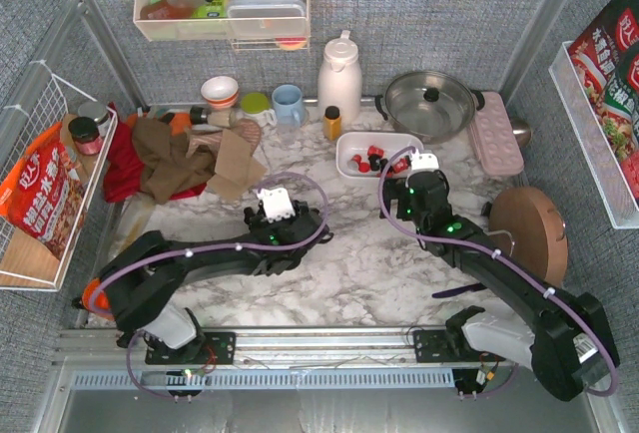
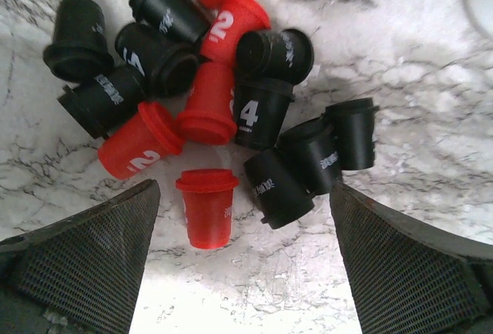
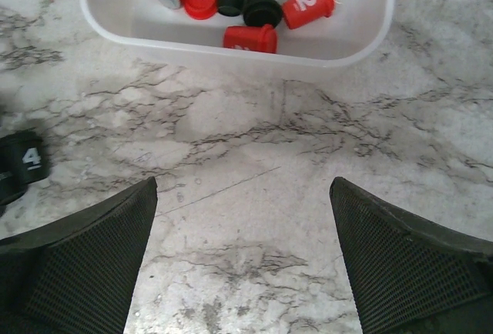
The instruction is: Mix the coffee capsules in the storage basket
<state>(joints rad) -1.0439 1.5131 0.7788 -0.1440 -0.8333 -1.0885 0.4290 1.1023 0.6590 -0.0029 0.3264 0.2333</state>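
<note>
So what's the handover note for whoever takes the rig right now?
Left gripper: open, empty, over a loose pile of a dozen or so red and black capsules on the table.
Right gripper: open, empty, just short of the white tray.
The tray holds about six red and black pods. Some black capsules lie on the table to its left.
Done: a few are in the tray.
Left: move the pile into the tray and mix.
</note>
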